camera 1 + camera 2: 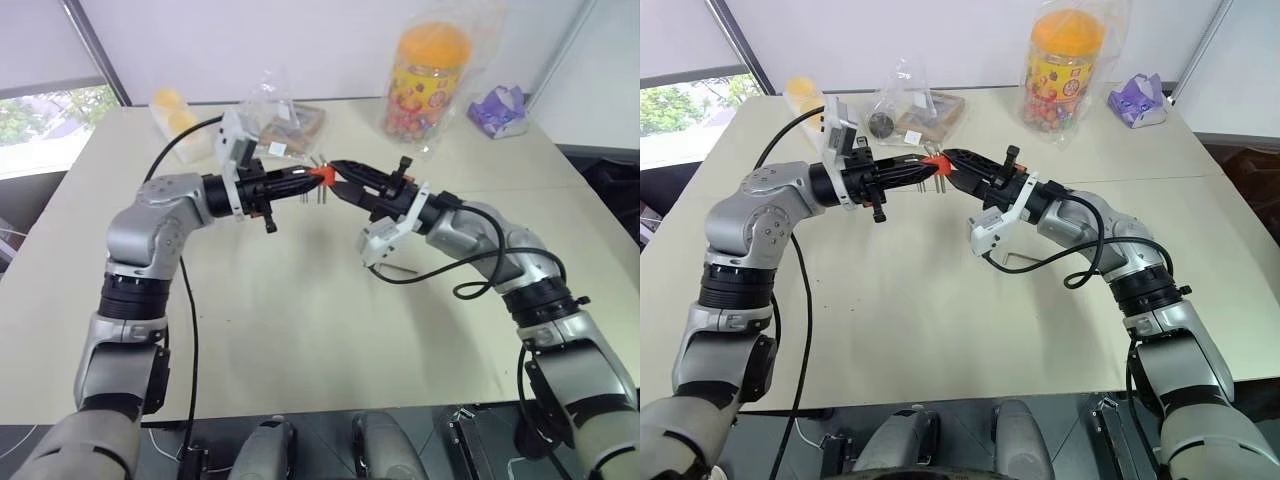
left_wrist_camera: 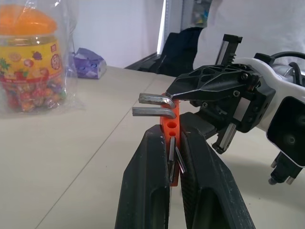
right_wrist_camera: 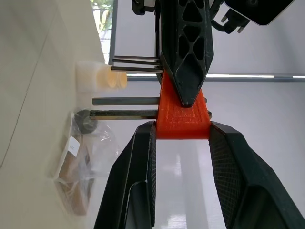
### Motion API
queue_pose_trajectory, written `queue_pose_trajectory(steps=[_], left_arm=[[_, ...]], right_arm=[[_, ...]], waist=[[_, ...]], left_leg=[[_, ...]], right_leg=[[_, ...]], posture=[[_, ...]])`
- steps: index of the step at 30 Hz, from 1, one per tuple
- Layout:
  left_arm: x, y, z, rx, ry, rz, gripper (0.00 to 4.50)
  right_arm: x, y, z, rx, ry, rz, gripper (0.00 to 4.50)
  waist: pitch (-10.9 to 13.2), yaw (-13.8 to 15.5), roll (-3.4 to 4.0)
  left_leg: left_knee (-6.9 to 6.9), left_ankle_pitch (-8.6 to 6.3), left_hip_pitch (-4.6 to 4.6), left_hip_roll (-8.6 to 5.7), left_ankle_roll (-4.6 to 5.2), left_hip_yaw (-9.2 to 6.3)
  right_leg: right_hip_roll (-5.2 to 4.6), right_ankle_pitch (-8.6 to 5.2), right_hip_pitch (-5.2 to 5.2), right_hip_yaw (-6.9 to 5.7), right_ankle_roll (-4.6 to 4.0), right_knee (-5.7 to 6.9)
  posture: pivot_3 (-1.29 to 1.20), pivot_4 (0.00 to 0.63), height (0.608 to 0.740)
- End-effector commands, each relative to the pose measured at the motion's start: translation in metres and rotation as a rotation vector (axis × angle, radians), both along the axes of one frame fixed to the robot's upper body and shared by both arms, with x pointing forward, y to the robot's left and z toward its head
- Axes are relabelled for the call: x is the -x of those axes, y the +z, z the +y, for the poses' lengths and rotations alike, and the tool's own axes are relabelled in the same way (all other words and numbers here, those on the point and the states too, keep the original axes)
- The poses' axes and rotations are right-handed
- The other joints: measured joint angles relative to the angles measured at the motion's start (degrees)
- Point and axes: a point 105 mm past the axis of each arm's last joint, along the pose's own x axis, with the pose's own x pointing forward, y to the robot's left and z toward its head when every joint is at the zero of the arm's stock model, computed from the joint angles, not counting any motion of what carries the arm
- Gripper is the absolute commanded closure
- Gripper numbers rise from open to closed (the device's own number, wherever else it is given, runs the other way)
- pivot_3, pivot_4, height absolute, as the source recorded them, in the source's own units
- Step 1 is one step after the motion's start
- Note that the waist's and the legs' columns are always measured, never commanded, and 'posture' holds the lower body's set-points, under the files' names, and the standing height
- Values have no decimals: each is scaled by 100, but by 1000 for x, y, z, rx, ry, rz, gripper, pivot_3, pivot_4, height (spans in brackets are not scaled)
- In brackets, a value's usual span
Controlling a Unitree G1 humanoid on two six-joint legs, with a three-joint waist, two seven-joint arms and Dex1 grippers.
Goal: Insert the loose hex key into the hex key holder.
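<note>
Both hands meet in mid-air over the surface with the holder between them. The left hand is clenched on the red block, and the right hand grips its other end, jaws set against its sides in the right wrist view. So the block is being passed or steadied, not yet loaded; a few keys already stick out of it.

The loose key lies on the surface below the right forearm, well apart from both hands.

Next, I judge, one hand must let go, reach down under itself for that thin rod, and line its long arm up with a free hole.

Beyond the hands stand a candy jar, a clear bag and a purple wrapper, none in the way. The right arm's cable loops near the key and might snag.
</note>
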Motion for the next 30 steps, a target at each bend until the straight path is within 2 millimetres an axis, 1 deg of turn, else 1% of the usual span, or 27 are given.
queue_pose_trajectory(steps=[1, 6, 8, 10, 11, 13, 17, 21, 23, 25, 28, 30], left_arm=[[0, 3, -3, 2, 1, -15, 4495], [-1, 3, -3, 4, 3, -16, 4495], [-1, 3, -3, 4, 3, -17, 4500], [-1, 3, -3, 5, 4, -17, 4500], [-1, 3, -3, 5, 5, -18, 4500], [-1, 3, -3, 6, 5, -18, 4500], [-1, 2, -3, 6, 5, -18, 4500], [-1, 3, -2, 11, 13, -23, 4500], [-1, 4, -1, 17, 21, -31, 4500], [-1, 6, 0, 26, 33, -45, 4500], [-2, 7, 2, 36, 58, -76, 4500], [-1, 9, 3, 55, 75, -99, 4500]], right_arm=[[16, 21, 12, -46, 78, -69, 3477], [16, 20, 11, -42, 78, -56, 3477], [15, 19, 11, -40, 78, -51, 2403], [16, 18, 11, -40, 78, -48, 1527], [16, 18, 11, -40, 80, -46, 909], [16, 18, 11, -44, 80, -47, 27], [13, 17, 8, -34, 49, -39, 27], [3, 8, -5, -22, -6, 67, 27], [-3, 1, -14, -18, -39, 175, 27], [-11, -1, -27, -53, -84, 309, 27], [-21, -5, -47, -85, -154, 562, 27], [-22, -6, -59, -85, -178, 712, 27]], waist=[[0, 0, 0], [0, 0, 0], [0, 0, 0], [0, 0, 0], [0, 0, 0], [0, 0, 0], [0, 0, 0], [0, 2, 0], [0, 5, 0], [0, 5, 0], [0, 4, 0], [0, 6, 0]], left_leg=[[0, 0, 0, 0, 0, 0], [0, 0, 0, 0, 0, 0], [0, 0, 0, 0, 0, 0], [0, 0, 0, 0, 0, 0], [0, 0, 0, 0, 0, 0], [1, 0, 0, 0, 0, 0], [1, 0, 0, 0, 0, 0], [1, 0, 0, 0, 0, 0], [2, 0, 0, 0, 0, 0], [3, 0, 0, -1, 0, 0], [4, 0, 0, -1, 0, -1], [4, 0, 0, 0, 1, -2]], right_leg=[[0, 0, 0, 0, 0, 0], [0, 0, 0, 0, 0, 0], [0, 0, 0, 0, 0, 0], [0, 0, 0, 0, 0, 0], [0, 0, 0, 0, 0, 1], [0, 0, 0, 0, 0, 0], [0, 0, 0, 0, 0, 1], [-1, 0, 0, 0, 0, 1], [-1, 0, 2, 0, 0, 1], [-3, 0, 3, 0, 0, 0], [-4, 0, 6, -1, 0, -1], [-8, 0, 6, -1, 0, -1]], posture=[[0, 150, 740], [0, 150, 740], [0, 150, 740], [0, 150, 740], [0, 150, 740], [0, 150, 740], [0, 150, 740], [0, 150, 740], [0, 150, 740], [0, 150, 740], [0, 150, 740], [0, 150, 740]])
